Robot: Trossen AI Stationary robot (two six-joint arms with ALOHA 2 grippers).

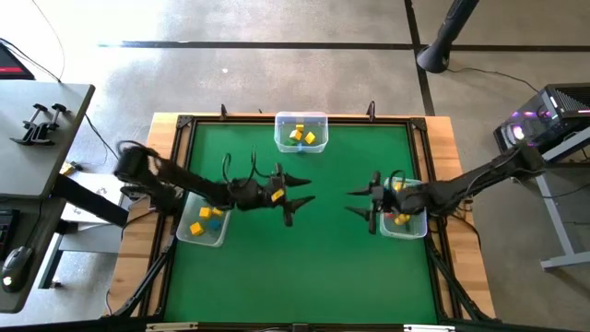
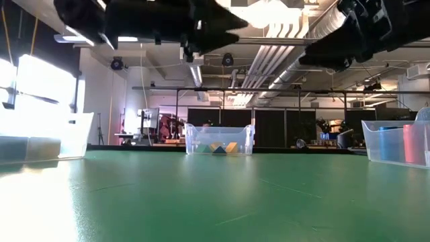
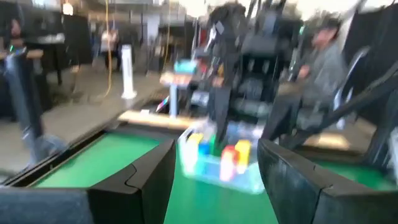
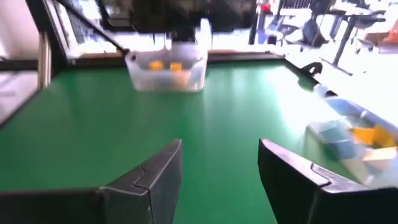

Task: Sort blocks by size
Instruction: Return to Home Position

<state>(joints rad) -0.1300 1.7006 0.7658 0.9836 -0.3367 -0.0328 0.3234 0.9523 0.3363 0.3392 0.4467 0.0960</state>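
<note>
The blocks lie in three clear bins on the green table. The far bin (image 1: 300, 120) holds yellow, blue and green blocks (image 1: 302, 136). Yellow and blue blocks (image 1: 206, 218) lie in the left bin (image 1: 189, 235), and red, yellow and blue blocks (image 3: 219, 155) in the right bin (image 1: 412, 231). My left gripper (image 1: 309, 189) hangs open above the table's middle, pointing level toward the right bin, with nothing between its fingers (image 3: 149, 180). My right gripper (image 1: 350, 201) hangs open facing it, just left of the right bin, and is also empty (image 4: 221, 174).
Bare green mat (image 1: 304, 267) stretches between the bins and to the near edge. A raised dark frame (image 1: 184, 124) borders the table. The two grippers' fingertips face each other a short way apart over the middle. A seated person (image 3: 323, 59) shows beyond the table's right side.
</note>
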